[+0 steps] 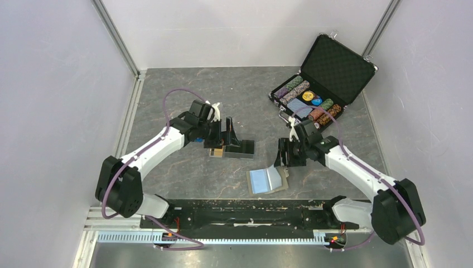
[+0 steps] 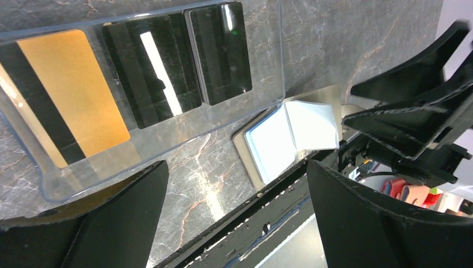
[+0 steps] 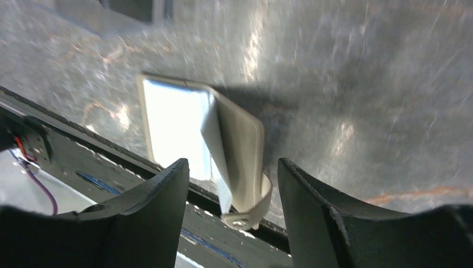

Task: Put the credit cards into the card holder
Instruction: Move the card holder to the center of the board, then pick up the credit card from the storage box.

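Left gripper point(image 2: 234, 223) is spread as wide as it goes, nothing between my fingers, hanging just above the clear tray point(image 2: 167, 133). Inside that tray, side by side, I see the orange card point(image 2: 72, 95) with its dark stripe along one edge, then the black cards point(image 2: 156, 67) in two glossy stacks. All of them lie flat, my fingers clear of them. On the other side, my right gripper point(image 3: 232, 167) has its fingers apart too, gripping nothing, poised right over the card holder point(image 3: 173, 123). The holder lies open on the grey marbled table point(image 1: 184, 106), close to the front edge, pale blue inside facing up. One leaf is flat, the other half raised, and the snap strap curls at its right end. From above, the holder sits between my two arms, a little toward the right one, near the tray but not touching it. Far back on the right, the black briefcase point(image 1: 337, 67) stands open with poker chips inside
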